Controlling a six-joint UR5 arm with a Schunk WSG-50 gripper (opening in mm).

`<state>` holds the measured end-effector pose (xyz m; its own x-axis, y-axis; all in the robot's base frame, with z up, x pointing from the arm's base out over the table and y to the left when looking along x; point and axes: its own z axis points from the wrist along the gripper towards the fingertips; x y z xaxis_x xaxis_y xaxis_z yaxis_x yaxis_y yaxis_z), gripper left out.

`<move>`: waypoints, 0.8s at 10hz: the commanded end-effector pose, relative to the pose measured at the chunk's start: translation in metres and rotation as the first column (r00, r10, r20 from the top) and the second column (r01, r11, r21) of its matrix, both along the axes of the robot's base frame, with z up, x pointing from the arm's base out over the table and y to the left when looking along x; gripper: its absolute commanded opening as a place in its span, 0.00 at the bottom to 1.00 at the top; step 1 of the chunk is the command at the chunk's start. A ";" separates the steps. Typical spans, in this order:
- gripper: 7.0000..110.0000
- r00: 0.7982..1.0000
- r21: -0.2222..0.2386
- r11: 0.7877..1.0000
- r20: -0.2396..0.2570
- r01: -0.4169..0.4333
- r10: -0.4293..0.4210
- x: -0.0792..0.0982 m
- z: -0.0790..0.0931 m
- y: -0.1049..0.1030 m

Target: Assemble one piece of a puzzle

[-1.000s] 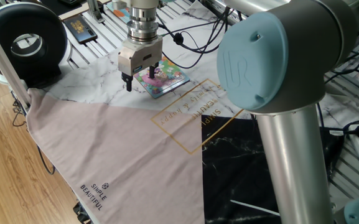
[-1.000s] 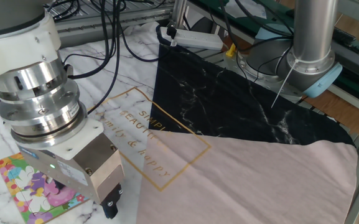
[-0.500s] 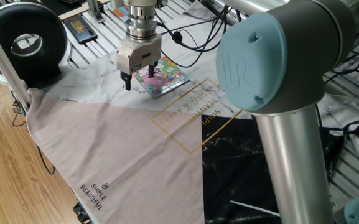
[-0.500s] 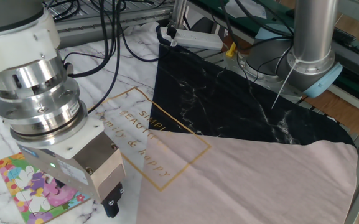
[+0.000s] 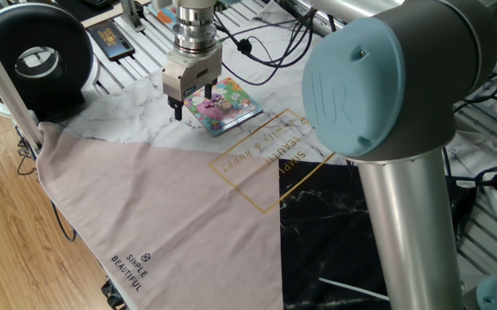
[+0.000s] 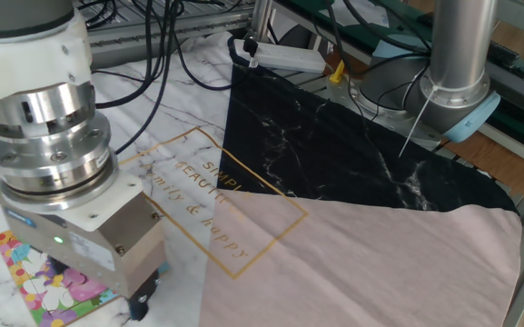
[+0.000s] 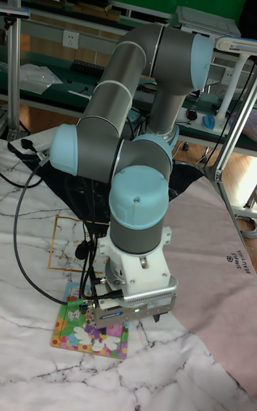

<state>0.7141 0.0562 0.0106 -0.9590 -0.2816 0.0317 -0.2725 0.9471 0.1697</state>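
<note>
the claw (image 5: 190, 105) hangs low over the near-left edge of the puzzle (image 5: 223, 107), a small square board with a pink, yellow and green cartoon picture and a blue rim, lying flat on the white marble-patterned part of the worktop (image 5: 127, 112). in one fixed view its two dark fingertips (image 5: 177, 112) point down just beside the board's left corner, with a wide gap between them; whether anything sits in that gap cannot be told. in the other fixed view the claw's silver body covers most of the puzzle (image 6: 34, 277), leaving its left part showing. the tall fixed view shows the puzzle (image 7: 89, 330) directly beneath the claw (image 7: 135, 315). the purple piece can be made out on the board in the tall view. a pinkish cloth (image 5: 162, 207) lies close to the board.
</note>
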 end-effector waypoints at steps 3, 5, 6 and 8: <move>0.79 0.996 -0.012 1.000 0.083 -0.017 0.018 0.021 0.000 -0.003; 0.79 0.995 -0.017 1.000 0.099 -0.020 0.022 0.027 -0.005 -0.005; 0.79 0.995 -0.007 1.000 0.101 -0.022 0.022 0.027 -0.006 -0.003; 0.79 0.995 -0.009 1.000 0.097 -0.018 0.018 0.026 -0.009 -0.005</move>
<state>0.7366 0.0514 0.0045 -0.9512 -0.3052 -0.0448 -0.3084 0.9428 0.1266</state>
